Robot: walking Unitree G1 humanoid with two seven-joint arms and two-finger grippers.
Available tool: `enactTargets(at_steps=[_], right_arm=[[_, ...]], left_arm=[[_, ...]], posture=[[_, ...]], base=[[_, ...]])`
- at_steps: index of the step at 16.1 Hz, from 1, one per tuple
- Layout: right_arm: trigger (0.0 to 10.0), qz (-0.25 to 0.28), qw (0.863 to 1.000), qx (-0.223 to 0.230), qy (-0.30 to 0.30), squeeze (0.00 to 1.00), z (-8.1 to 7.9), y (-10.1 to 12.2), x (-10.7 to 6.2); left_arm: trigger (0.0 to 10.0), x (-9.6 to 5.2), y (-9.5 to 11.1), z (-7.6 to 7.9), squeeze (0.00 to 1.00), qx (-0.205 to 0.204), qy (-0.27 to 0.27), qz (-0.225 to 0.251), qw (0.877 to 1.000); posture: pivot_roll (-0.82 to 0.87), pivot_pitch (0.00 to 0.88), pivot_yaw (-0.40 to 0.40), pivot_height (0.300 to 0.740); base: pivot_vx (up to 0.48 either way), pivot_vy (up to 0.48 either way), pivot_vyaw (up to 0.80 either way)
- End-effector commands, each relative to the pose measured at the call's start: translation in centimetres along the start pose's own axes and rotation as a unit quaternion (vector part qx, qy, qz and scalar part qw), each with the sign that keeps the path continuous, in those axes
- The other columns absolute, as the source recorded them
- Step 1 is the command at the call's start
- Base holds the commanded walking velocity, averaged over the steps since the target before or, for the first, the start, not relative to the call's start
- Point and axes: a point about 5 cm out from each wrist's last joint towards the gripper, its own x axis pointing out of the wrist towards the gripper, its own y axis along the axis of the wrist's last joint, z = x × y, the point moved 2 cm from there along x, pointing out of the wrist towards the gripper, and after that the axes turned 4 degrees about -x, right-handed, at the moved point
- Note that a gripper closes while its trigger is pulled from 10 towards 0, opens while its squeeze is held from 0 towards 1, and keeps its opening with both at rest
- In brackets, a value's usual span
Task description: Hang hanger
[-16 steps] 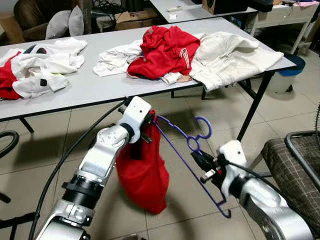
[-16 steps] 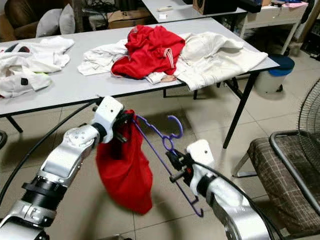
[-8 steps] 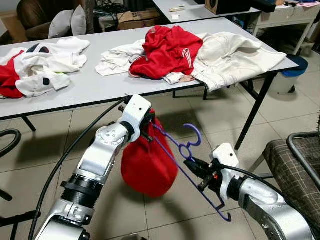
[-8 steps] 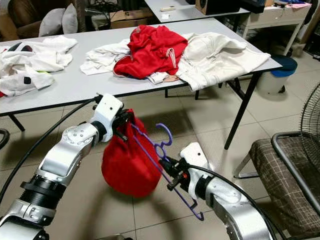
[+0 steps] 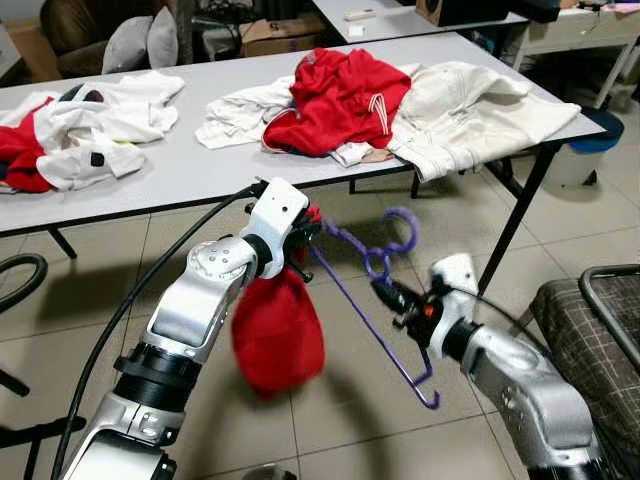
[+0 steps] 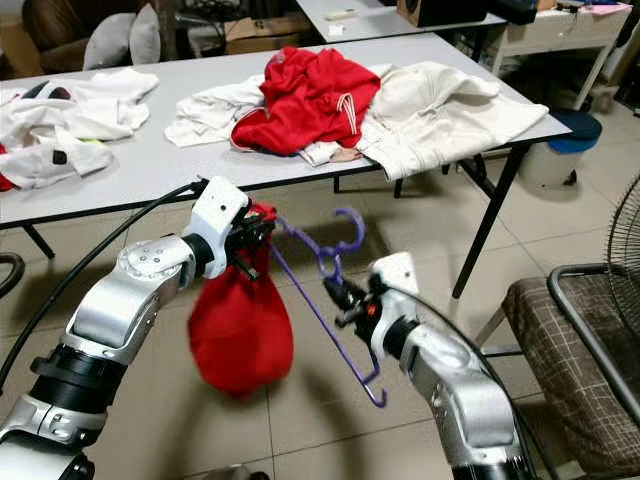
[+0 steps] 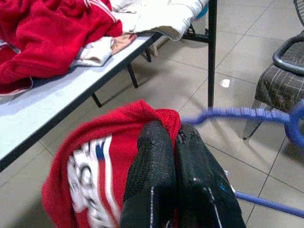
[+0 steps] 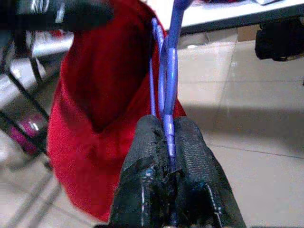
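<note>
- The right gripper (image 6: 333, 291) is out in front of the robot above the tiled floor (image 5: 340, 440); its black fingers (image 8: 194, 156) are pressed together on the thin purple plastic hanger (image 5: 375, 300), just below the hook.
- The hanger hangs in the air between the two arms, tilted, with its curled hook uppermost and one long side slanting down towards the floor.
- The left gripper (image 5: 305, 232) is up at the hanger's other end; its fingers (image 7: 154, 161) are closed tight, pinching the red cloth garment (image 5: 275, 335) at its top edge.
- The garment droops from those fingers like a sack, clear of the floor, and the hanger's near end runs in at its top.
- A plaid-cushioned chair with a dark frame (image 6: 590, 360) stands to the right.
- Beyond the arms stands a long grey counter (image 5: 180, 175) on black legs, strewn with white and red clothes (image 5: 350, 95).
</note>
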Motion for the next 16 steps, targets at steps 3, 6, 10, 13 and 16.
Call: enactTargets(at_steps=[3,6,10,13,16], right_arm=[[10.0,0.073,0.992,0.09,0.058,0.0,-0.9,2.4,0.8],[10.0,0.082,0.986,0.143,0.039,0.0,-0.6,2.3,1.2],[10.0,0.04,0.997,0.049,-0.032,0.0,0.4,1.1,0.6],[10.0,-0.046,0.993,-0.069,-0.083,0.0,0.6,-0.5,-1.9],[10.0,-0.182,0.972,-0.117,-0.086,0.0,0.2,-4.4,-4.9]], left_arm=[[0.3,-0.3,1.2,0.0,0.0,0.014,-0.004,0.017,1.0],[0.3,-0.4,2.0,-0.5,0.0,0.016,0.005,0.034,0.999],[0.0,-0.9,3.0,-1.5,0.0,0.017,0.024,0.053,0.998],[0.0,-1.6,3.5,-2.8,0.0,0.0,0.059,0.055,0.997],[0.2,-1.6,0.6,-1.6,0.0,0.03,0.017,-0.014,0.999]], posture=[[-0.04,0.0,0.068,0.74],[-0.04,0.0,0.067,0.74],[-0.03,0.0,0.067,0.74],[-0.03,0.0,0.07,0.74],[-0.04,0.0,0.087,0.74]], base=[[0.0,0.0,0.0],[0.0,0.0,0.0],[0.0,0.0,0.0],[0.0,0.0,0.0],[0.0,0.0,0.0]])
